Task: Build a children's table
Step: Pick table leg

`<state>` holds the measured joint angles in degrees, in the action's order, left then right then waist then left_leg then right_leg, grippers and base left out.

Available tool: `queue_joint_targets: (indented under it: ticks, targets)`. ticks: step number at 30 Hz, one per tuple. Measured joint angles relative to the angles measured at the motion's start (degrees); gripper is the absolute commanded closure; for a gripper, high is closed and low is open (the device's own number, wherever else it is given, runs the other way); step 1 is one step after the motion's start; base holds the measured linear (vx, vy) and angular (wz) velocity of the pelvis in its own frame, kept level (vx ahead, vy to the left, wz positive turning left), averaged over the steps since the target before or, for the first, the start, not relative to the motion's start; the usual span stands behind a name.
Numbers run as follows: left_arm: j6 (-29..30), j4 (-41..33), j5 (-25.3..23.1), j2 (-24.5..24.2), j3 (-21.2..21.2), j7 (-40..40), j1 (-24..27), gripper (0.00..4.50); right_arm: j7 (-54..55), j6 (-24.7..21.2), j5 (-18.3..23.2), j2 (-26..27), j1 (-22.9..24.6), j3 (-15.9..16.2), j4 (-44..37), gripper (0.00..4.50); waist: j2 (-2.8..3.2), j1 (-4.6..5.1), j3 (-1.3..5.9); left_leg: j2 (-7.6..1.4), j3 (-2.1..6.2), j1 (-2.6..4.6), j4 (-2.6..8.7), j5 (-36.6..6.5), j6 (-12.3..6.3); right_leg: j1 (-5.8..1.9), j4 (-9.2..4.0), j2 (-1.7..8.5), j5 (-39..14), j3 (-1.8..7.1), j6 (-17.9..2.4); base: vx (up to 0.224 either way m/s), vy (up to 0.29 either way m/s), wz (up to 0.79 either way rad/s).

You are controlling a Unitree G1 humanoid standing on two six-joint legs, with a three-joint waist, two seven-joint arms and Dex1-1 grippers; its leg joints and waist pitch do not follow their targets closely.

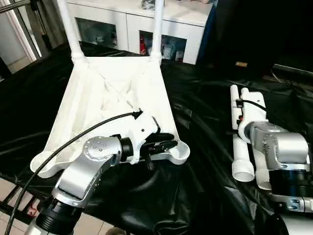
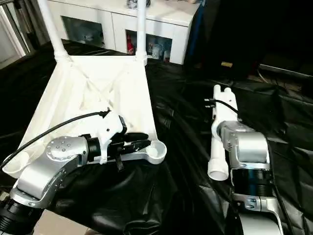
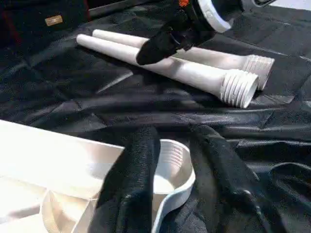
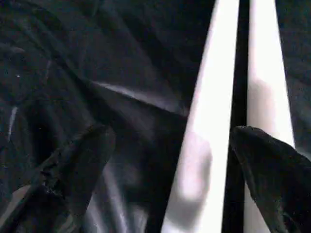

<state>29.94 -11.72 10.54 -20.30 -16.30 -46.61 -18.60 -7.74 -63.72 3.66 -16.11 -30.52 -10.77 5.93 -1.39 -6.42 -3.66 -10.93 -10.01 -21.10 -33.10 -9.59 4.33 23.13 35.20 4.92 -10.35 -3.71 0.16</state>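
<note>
While legs [image 1: 243, 156] lie beneath, right hand [image 4: 170, 145] gapes.

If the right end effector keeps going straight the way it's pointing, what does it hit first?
Probably the nearer of the two loose legs lying on the black cloth; its open fingers straddle that leg, though depth is unclear.

Camera setup: one stereo head pair plus a cam on each wrist

Both eye views look forward and down over the silver forearms at the black-draped desk [image 1: 195, 196], almost the same scene, just nudged sideways. Left wrist cam sits low and close by the tabletop's corner socket [image 3: 170, 165], facing across to the two loose legs [image 3: 194, 73]. Right wrist cam hangs right above those same legs [image 4: 214, 97], super close.
</note>
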Motion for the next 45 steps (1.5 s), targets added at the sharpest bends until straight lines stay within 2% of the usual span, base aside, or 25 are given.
queue_joint_targets:
  ticks: [3, 6, 8, 11, 13, 22, 26, 27, 28, 30, 31, 33, 35, 36, 45]
  targets:
    - [0.7, -0.8, 0.0, -0.7, -0.2, 0.0, 0.0, 2.81, 0.0, -2.3, 0.0, -0.3, 0.9, 0.0, -0.8, 0.00, 0.01, 0.00, 0.00, 0.00, 0.00, 0.01, 0.01, 0.0, 0.03, 0.00, 0.01, 0.00, 0.0, 0.00, 0.0, 0.000, 0.000, 0.00]
    - [1.4, -1.6, -0.1, -1.1, -0.7, 0.2, 0.0, 2.45, 0.1, -3.5, 0.0, -0.4, 1.7, -0.1, -1.1, 0.00, 0.00, 0.09, 0.00, 0.00, 0.00, 0.02, 0.01, 0.0, 0.05, 0.00, 0.02, -0.01, 0.0, 0.01, 0.0, 0.000, 0.000, 0.00]
    - [1.4, -2.2, -0.1, -1.2, -1.0, 0.3, 0.0, 2.42, 0.1, -4.0, 0.3, -0.4, 1.7, -0.1, -1.1, 0.00, 0.01, 0.08, 0.00, 0.00, 0.00, 0.02, 0.01, 0.0, 0.06, 0.00, 0.03, -0.01, 0.0, 0.01, 0.0, 0.000, 0.000, 0.00]
    - [1.8, -3.0, -0.2, -1.3, -1.7, 0.3, 0.0, 2.08, -0.8, -5.7, 1.1, -0.4, 1.8, -0.2, -0.5, 0.00, 0.00, 0.02, 0.01, -0.01, 0.00, 0.04, 0.00, 0.0, 0.07, 0.00, 0.05, -0.01, 0.0, 0.01, 0.0, 0.000, 0.000, 0.00]
    - [2.2, -3.1, -0.2, -1.5, -2.0, 0.3, 0.1, 2.08, -1.6, -7.1, 1.6, -0.4, 1.9, -0.1, -0.2, 0.00, -0.01, 0.00, 0.01, -0.01, 0.00, 0.04, 0.00, 0.0, 0.07, -0.01, 0.06, 0.00, 0.0, 0.00, 0.0, 0.000, 0.000, 0.00]
    - [2.8, -3.4, -0.3, -1.7, -2.3, 0.7, 0.1, 1.26, -3.6, -9.9, 3.8, 0.5, 2.0, -0.2, 2.2, 0.00, -0.09, -0.03, 0.03, -0.01, 0.00, 0.03, -0.04, 0.1, 0.12, -0.01, 0.12, 0.00, 0.0, 0.00, 0.0, 0.000, 0.000, 0.00]
    - [2.9, -3.8, -0.2, -1.8, -2.7, 0.7, 0.1, 1.06, -4.3, -10.5, 5.2, 1.3, 1.2, -0.6, 3.3, 0.00, -0.13, -0.04, 0.05, -0.02, 0.01, 0.04, -0.05, 0.1, 0.12, -0.01, 0.15, 0.00, 0.0, 0.00, 0.0, 0.000, 0.000, 0.00]
    - [2.9, -3.9, -0.2, -1.8, -2.7, 0.7, 0.1, 0.83, -4.6, -10.7, 5.3, 1.3, 1.2, -0.5, 3.2, 0.18, -0.15, -0.05, 0.06, -0.02, 0.01, 0.04, -0.05, 0.1, 0.13, -0.01, 0.15, 0.00, 0.0, 0.00, 0.0, 0.000, 0.000, 0.00]
    - [2.9, -3.9, -0.2, -1.8, -2.7, 0.7, 0.1, 0.78, -5.0, -11.1, 5.3, 1.2, 1.1, -0.2, 3.2, 0.36, -0.21, -0.05, 0.07, -0.02, 0.01, 0.04, -0.05, 0.1, 0.13, -0.01, 0.15, 0.00, 0.0, 0.00, 0.0, 0.000, 0.000, 0.00]
    - [3.0, -3.9, -0.2, -1.9, -2.7, 0.7, 0.1, 0.71, -5.2, -11.9, 5.3, 1.2, 1.1, 0.3, 3.2, 0.36, -0.36, 0.01, 0.16, -0.02, 0.01, 0.06, -0.05, 0.1, 0.15, -0.02, 0.16, -0.01, 0.0, 0.00, 0.0, 0.000, 0.000, 0.00]
    - [3.0, -3.9, -0.2, -1.9, -2.7, 0.7, 0.1, 0.43, -5.2, -12.0, 5.4, 1.1, 1.1, 0.6, 3.3, 0.55, -0.44, 0.02, 0.21, -0.02, 0.01, 0.06, -0.05, 0.1, 0.15, -0.02, 0.16, -0.01, 0.0, 0.00, 0.0, 0.000, 0.000, 0.00]
    - [3.5, -4.6, -0.2, -2.1, -2.7, 0.7, 0.1, 0.33, -5.2, -12.1, 5.4, 1.2, 1.1, 0.7, 3.4, 0.79, -0.59, 0.01, 0.28, -0.03, 0.01, 0.06, -0.05, 0.1, 0.16, -0.02, 0.17, -0.01, 0.0, 0.00, 0.0, 0.000, 0.000, 0.00]
    - [3.6, -5.0, -0.2, -2.4, -2.7, 0.6, 0.0, 0.33, -5.2, -11.9, 5.4, 1.2, 1.1, 0.7, 3.9, 0.79, -0.75, 0.00, 0.39, -0.02, 0.01, 0.07, -0.05, 0.1, 0.16, -0.02, 0.17, -0.01, 0.0, 0.00, 0.0, 0.000, 0.000, 0.00]
    - [3.7, -5.0, -0.2, -2.5, -2.7, 0.6, 0.0, 0.08, -5.1, -11.7, 5.4, 1.2, 1.0, 0.6, 4.5, 1.00, -0.88, 0.00, 0.48, -0.03, 0.01, 0.08, -0.05, 0.1, 0.16, -0.02, 0.17, -0.01, 0.0, 0.00, 0.0, 0.000, 0.000, 0.00]
    - [5.4, -5.0, -0.1, -4.7, -3.9, -1.5, -0.5, 0.00, -5.0, -10.7, 5.4, 1.1, 0.1, -0.2, 7.3, 1.72, -1.10, 0.05, 0.61, -0.03, 0.02, 0.13, -0.06, 0.1, 0.17, -0.05, 0.20, -0.01, 0.0, 0.00, 0.0, 0.000, 0.000, 0.00]
